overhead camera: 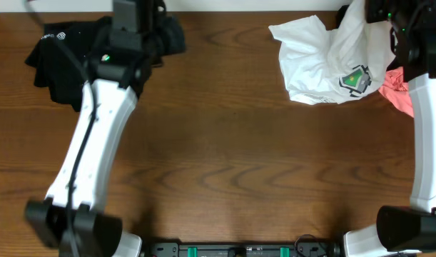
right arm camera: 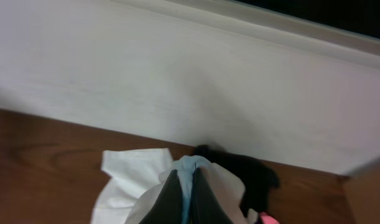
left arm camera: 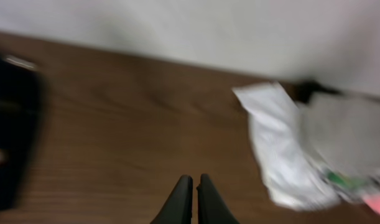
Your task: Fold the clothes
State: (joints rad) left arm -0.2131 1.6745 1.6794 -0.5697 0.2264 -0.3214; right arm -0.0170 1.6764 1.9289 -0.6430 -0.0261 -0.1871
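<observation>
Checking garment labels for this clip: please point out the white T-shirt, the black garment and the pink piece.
white T-shirt (overhead camera: 317, 61), overhead view, middle of its crumpled body.
black garment (overhead camera: 57, 61), overhead view, left part of the heap.
pink piece (overhead camera: 401, 96), overhead view, strip showing at the T-shirt's lower right edge.

The jaws pinch the white T-shirt (right arm camera: 129, 175), a black garment (right arm camera: 252, 177) just behind.

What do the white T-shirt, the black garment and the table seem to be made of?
The T-shirt looks like soft matte knit, probably cotton: it bunches in loose folds. The black garment is also soft matte cloth, crumpled; its fibre cannot be told. The table looks like wood or wood-look laminate: dark brown, clear grain, slight sheen.
</observation>
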